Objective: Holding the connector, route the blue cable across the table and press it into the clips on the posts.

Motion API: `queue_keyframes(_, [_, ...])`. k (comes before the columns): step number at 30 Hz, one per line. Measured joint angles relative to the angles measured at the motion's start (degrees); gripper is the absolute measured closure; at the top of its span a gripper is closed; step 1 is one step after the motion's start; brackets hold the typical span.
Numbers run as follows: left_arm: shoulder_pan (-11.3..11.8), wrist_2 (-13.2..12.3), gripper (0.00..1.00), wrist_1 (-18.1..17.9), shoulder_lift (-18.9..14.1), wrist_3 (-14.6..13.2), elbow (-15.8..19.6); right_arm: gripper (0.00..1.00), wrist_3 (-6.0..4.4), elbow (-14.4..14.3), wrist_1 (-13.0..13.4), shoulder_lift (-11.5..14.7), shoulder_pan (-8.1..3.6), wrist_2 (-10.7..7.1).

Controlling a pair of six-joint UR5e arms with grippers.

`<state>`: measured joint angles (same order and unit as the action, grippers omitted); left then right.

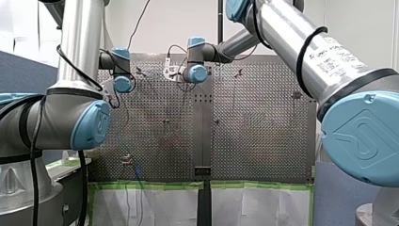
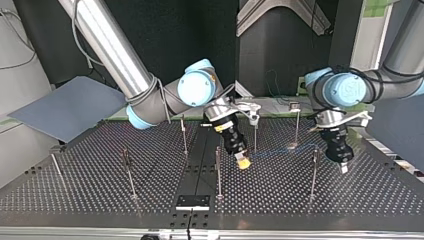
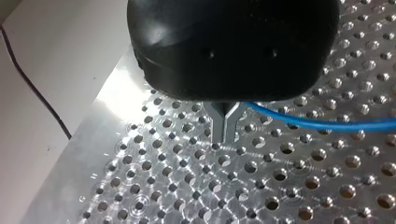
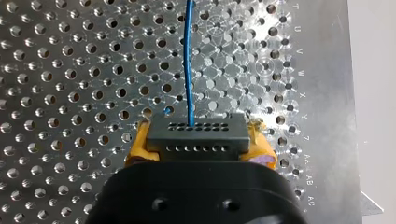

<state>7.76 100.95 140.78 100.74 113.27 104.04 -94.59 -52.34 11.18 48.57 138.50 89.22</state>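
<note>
- Grey perforated metal, the surface (image 1: 254,117) takes up the middle of the front view. The left arm (image 1: 75,42) and the right arm (image 1: 301,52) both reach toward its far edge. The cable is too thin to follow there.
- In the top view the blue cable (image 2: 285,151) is strung a little above the surface, its long axis roughly parallel to the near edge. It runs from the right gripper (image 2: 243,161) near the middle to the left gripper (image 2: 343,165) toward the side edge. A thin post (image 2: 314,175) stands between them, close to the left gripper, so that arm looks the nearer one for pressing. Whether the cable is already seated at the post's top cannot be told.
- In the left wrist view the metal fingers (image 3: 219,126) are pressed together at the tips. The cable leaves the fork above them sideways, thin, smooth and gently bowed, and appears caught there.
- In the right wrist view the yellow pads (image 4: 140,147) pinch the dark connector (image 4: 197,135), a flat block with two rows of small holes. The cable exits its face straight ahead of the fingers.
</note>
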Motion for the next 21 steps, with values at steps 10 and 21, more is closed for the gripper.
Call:
queue_keyframes(10, [1.53, -1.27, 1.0, 1.08, 1.56, 2.37, -2.77, 1.0, 0.14, 0.43, -0.13, 0.0, -0.03, -0.28])
queue_keyframes(21, [3.44, -1.26, 1.0, 2.28, 1.6, 3.09, -4.11, 1.0, 0.6, 3.83, -2.34, -0.04, -0.22, -0.44])
